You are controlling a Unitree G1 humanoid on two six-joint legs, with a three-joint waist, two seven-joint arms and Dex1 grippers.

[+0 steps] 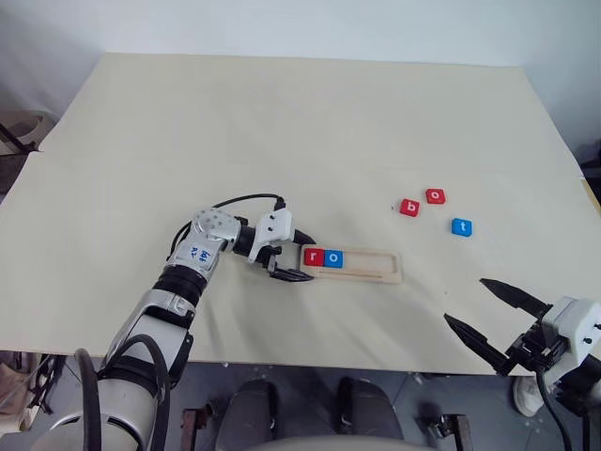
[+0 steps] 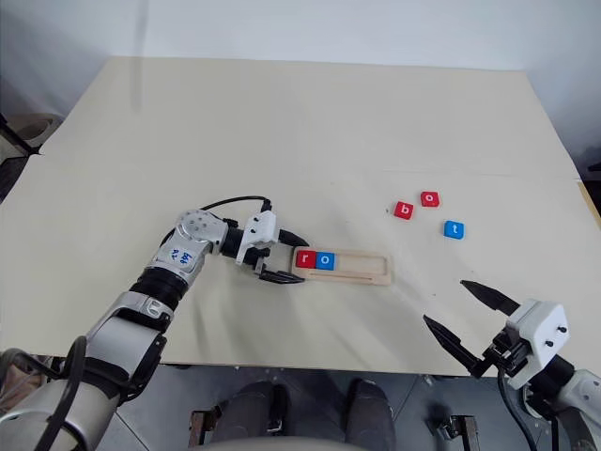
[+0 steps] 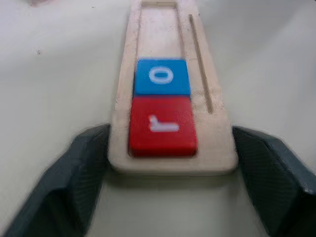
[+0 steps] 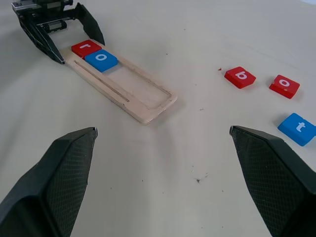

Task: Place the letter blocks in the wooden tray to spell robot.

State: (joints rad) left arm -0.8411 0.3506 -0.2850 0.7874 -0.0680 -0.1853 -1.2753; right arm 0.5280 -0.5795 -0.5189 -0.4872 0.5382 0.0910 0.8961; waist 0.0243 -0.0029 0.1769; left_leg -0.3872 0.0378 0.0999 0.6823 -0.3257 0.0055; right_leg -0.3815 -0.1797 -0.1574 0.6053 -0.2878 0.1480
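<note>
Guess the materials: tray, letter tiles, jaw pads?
Wooden tray: pale unfinished-looking wood, faint grain, routed recess and slot. Letter tiles, e.g. red r and blue o: smooth, matte, rounded corners, solid colour with white letters; probably plastic or painted wood, can't tell. Pads on the right gripper: black, fine cross-hatched texture, likely rubber or textured plastic.

- We see a plain test room, most likely a robotics lab, not a home or shop.
- A broad pale desk (image 1: 282, 122) stands against a bare white wall (image 1: 329, 23), with no decoration or household goods on it.
- Exposed black cable (image 1: 239, 200) runs along the robot's arm.
- The grey floor (image 1: 413, 399) below the desk edge looks like bare concrete.
</note>
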